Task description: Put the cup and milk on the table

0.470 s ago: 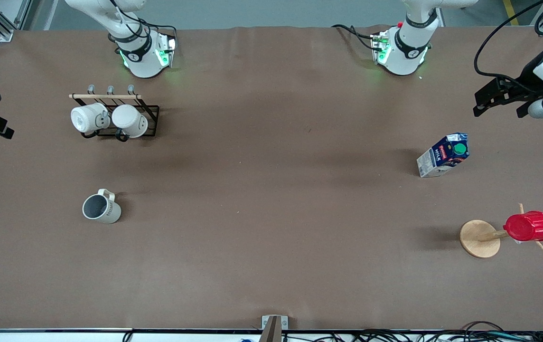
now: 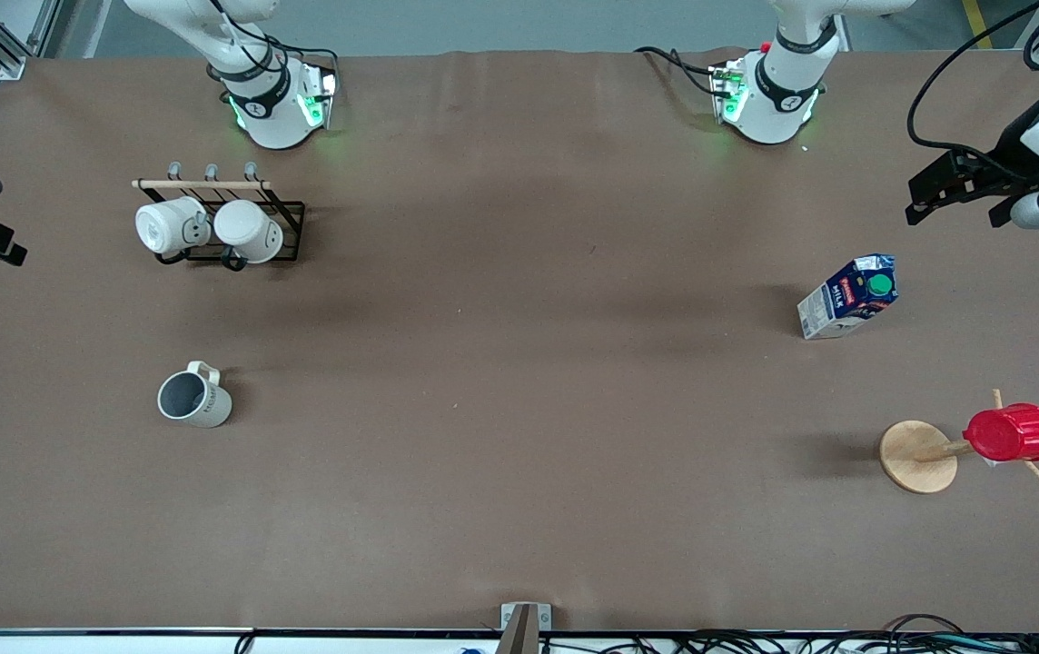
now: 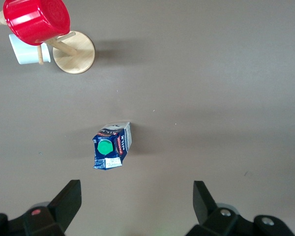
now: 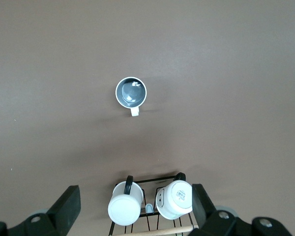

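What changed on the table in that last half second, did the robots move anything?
Almost nothing. The left gripper, fingers open and holding nothing, barely shifted above the left arm's end of the table. The milk and the cup stand untouched where they were.

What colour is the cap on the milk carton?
Green: a round cap on the blue-and-white milk. The left wrist view shows it best.

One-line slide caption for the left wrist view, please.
Open left pincer high over an upright milk carton on the brown table, with a red cup on a wooden peg stand nearby.
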Robot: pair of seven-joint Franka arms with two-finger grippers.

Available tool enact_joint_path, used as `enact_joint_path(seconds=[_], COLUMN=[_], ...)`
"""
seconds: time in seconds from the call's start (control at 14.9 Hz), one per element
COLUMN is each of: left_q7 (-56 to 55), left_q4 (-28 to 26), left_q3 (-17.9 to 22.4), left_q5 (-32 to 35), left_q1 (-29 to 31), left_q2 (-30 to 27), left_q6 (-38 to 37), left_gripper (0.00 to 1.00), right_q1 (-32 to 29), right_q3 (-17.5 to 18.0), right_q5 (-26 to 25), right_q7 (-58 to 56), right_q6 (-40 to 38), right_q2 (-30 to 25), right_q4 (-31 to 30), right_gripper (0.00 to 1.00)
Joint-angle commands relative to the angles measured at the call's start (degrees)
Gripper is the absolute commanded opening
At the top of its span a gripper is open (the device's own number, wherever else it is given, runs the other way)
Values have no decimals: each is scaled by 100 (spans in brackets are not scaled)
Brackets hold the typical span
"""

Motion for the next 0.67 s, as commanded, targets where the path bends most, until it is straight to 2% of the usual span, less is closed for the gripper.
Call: enact_joint_path(seconds=[0.0, 0.2, 0.4, 0.6], left_q7=[93, 260, 664, 665], left_q4=[112, -54, -405, -1099], left_q3=[176, 344, 616, 669], left_q5=[110, 109, 188, 417], left_q1=[-34, -17, -8, -8], left_q2=[-13, -75, -75, -102], left_q6=[-36, -107, 42, 726], left_gripper=[100, 98, 98, 100], right_q1=[-45, -45, -45, -54], right_q3=[27, 18, 18, 18], right_q5=[94, 103, 94, 94], right_q7=[-48, -66, -171, -487], right_q6=[153, 321, 969, 2188], right_q2=[-160, -72, 453, 622], right_q4=[-164, -207, -453, -1399], right_gripper=[100, 100, 100, 100])
